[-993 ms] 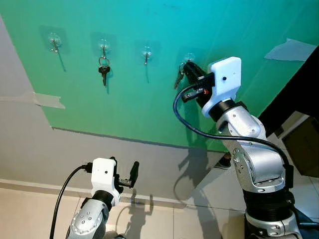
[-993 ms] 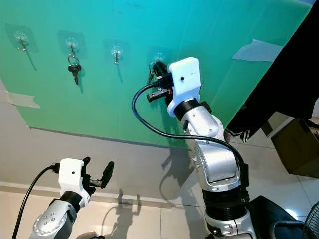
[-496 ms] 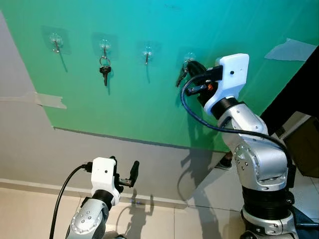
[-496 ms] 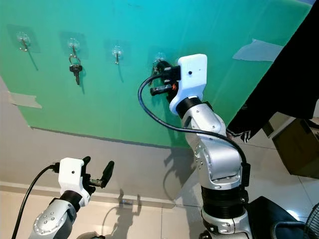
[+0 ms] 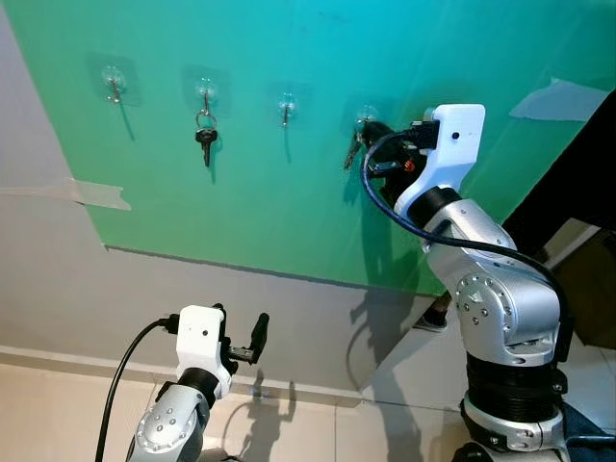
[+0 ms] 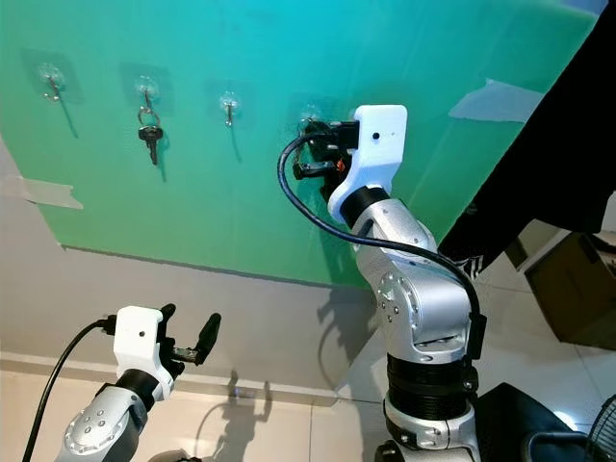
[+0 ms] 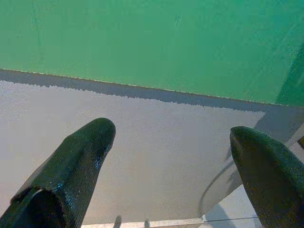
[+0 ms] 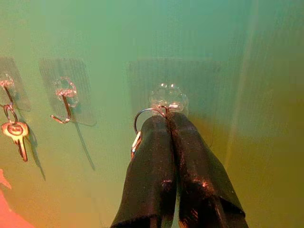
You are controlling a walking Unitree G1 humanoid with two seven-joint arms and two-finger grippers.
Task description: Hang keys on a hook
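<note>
Four clear stick-on hooks sit in a row on the green wall panel. My right gripper is raised to the rightmost hook and is shut on the ring of a bunch of keys. In the right wrist view the key ring curves out beside the fingertips, just under the hook's base. Whether the ring sits on the hook I cannot tell. My left gripper is low in front of the grey wall, open and holding nothing.
Another set of keys hangs on the second hook from the left. The first hook and third hook are bare. Tape strips hold the panel's edges. A dark shape and a brown cabinet stand at the right.
My right gripper has stayed at the rightmost hook with the keys, the wrist turning more upright. The left arm has stayed put.
</note>
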